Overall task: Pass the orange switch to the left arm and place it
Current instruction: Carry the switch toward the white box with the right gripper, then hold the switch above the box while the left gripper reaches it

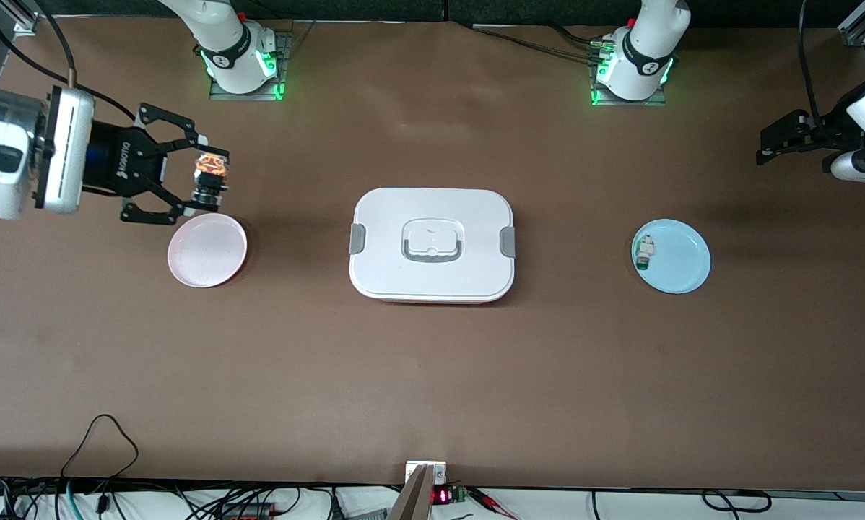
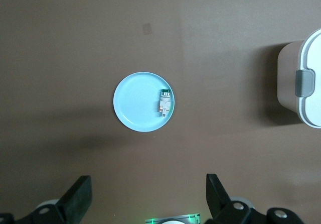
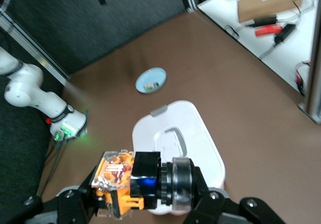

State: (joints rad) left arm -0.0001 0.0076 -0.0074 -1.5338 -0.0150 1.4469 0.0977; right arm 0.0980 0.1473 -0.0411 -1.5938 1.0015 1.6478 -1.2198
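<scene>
The orange switch [image 1: 211,173], a black cylinder with an orange, clear-cased end, is up in the air with my right gripper [image 1: 201,178] shut on it. It hangs over the table just beside the rim of a pink plate [image 1: 207,250]. In the right wrist view the orange switch [image 3: 133,184] lies crosswise in the right gripper [image 3: 140,196], with the white lidded box [image 3: 175,143] under and ahead of it. The box [image 1: 432,245] stands at the table's middle. My left gripper [image 1: 764,146] waits open and empty at the left arm's end; the left wrist view shows the left gripper [image 2: 148,196] spread wide.
A light blue plate [image 1: 672,256] at the left arm's end carries a small white-and-green component [image 1: 645,252]; the left wrist view shows that plate [image 2: 138,102], the component [image 2: 165,102] and a corner of the box [image 2: 303,83]. Cables run along the table's near edge.
</scene>
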